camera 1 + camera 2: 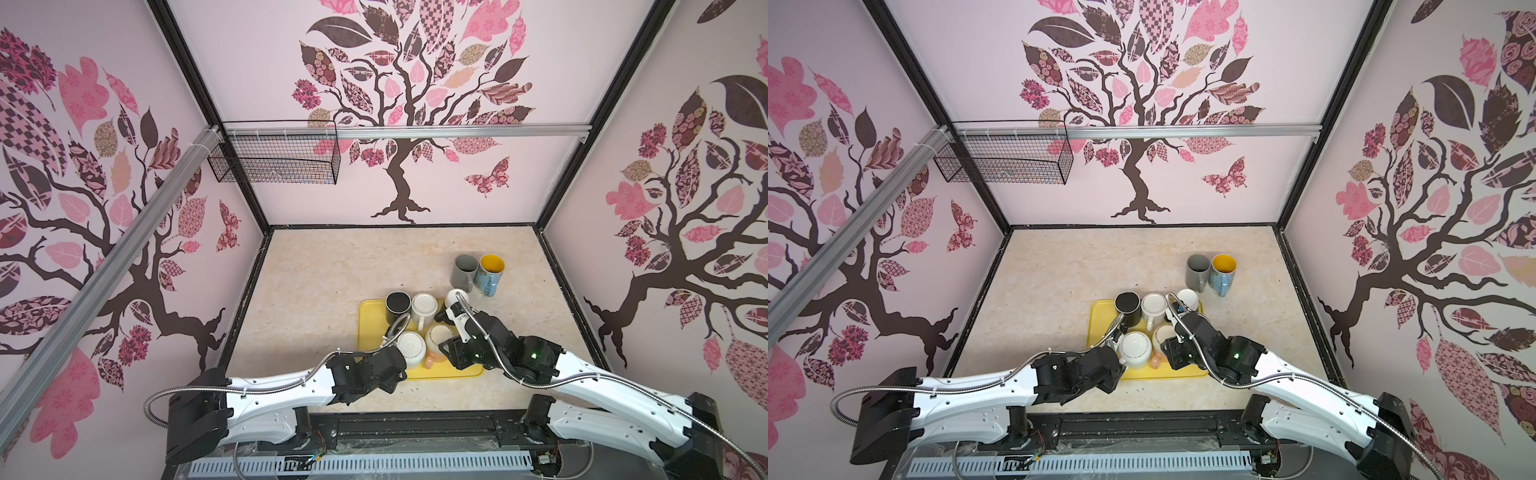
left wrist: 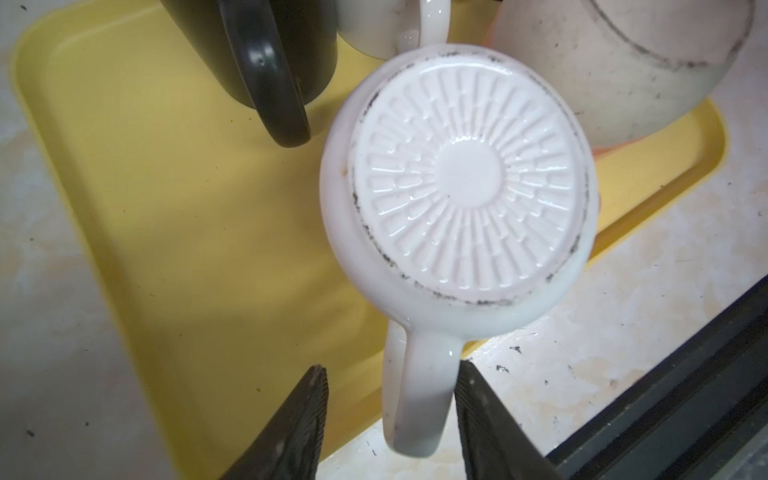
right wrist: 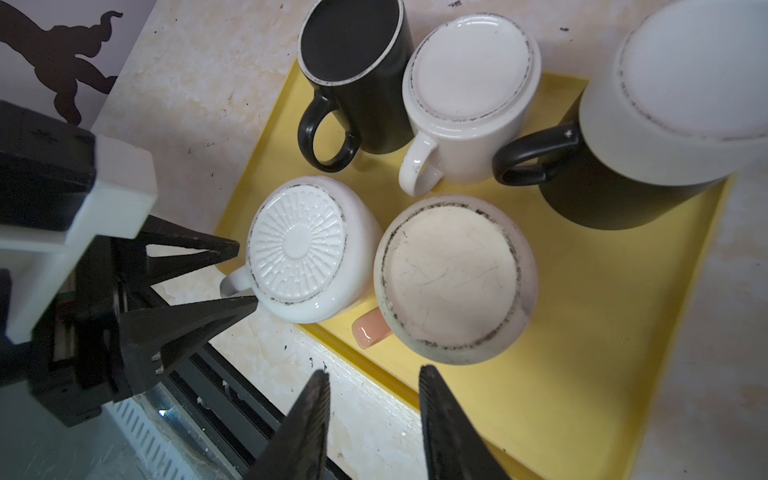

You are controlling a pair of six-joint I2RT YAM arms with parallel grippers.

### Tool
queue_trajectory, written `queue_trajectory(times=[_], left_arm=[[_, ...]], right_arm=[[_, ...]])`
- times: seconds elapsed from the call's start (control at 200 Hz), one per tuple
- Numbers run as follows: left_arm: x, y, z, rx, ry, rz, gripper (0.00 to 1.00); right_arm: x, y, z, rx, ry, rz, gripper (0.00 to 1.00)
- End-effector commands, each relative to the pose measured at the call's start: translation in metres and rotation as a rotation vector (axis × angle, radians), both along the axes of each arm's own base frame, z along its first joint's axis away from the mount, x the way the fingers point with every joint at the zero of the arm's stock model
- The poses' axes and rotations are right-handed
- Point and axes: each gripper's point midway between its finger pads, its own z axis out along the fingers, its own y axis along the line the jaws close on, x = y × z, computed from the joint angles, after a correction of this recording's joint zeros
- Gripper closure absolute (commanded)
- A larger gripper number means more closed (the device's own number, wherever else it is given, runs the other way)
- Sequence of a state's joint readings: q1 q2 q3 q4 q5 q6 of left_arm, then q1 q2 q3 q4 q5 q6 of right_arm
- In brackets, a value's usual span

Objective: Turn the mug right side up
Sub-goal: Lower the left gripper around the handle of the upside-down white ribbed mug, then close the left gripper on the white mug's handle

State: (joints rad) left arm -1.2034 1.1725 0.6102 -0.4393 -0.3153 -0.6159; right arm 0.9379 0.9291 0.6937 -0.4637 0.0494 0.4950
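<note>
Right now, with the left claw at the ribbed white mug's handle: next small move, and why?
Probably close the left claw on the handle. The white mug sits base-up on the yellow tray, and the open jaws stand on either side of its handle, with a gap on one side. A firm hold there comes before any lift and flip.
</note>
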Motion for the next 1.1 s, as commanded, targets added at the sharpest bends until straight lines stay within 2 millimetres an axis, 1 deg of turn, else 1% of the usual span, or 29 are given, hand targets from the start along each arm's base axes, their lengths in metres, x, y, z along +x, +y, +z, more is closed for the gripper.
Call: queue_trajectory(times=[0.0, 0.315, 0.415, 0.65, 0.89, 1.095], left_arm=[[0.011, -0.013, 0.021, -0.020, -0.055, 0.000, 0.44], [0.016, -0.022, 0.020, 0.033, -0.070, -0.034, 0.43], [0.017, -0.025, 0.019, 0.053, -0.066, -0.044, 0.43], [0.016, -0.031, 0.011, 0.074, -0.046, -0.052, 0.47], [0.018, -0.031, 0.010, 0.085, -0.048, -0.045, 0.52], [0.018, -0.029, 0.009, 0.094, -0.045, -0.038, 0.54]], right_arm=[[0.001, 0.001, 0.003, 0.012, -0.017, -0.004, 0.61], [0.001, -0.001, -0.001, 0.004, -0.018, -0.009, 0.61], [0.002, -0.003, 0.001, 0.007, -0.026, -0.019, 0.61], [0.001, -0.006, 0.000, 0.010, -0.029, -0.024, 0.61], [0.001, -0.006, -0.001, 0.015, -0.033, -0.025, 0.61], [0.000, -0.007, -0.002, 0.019, -0.029, -0.027, 0.62]])
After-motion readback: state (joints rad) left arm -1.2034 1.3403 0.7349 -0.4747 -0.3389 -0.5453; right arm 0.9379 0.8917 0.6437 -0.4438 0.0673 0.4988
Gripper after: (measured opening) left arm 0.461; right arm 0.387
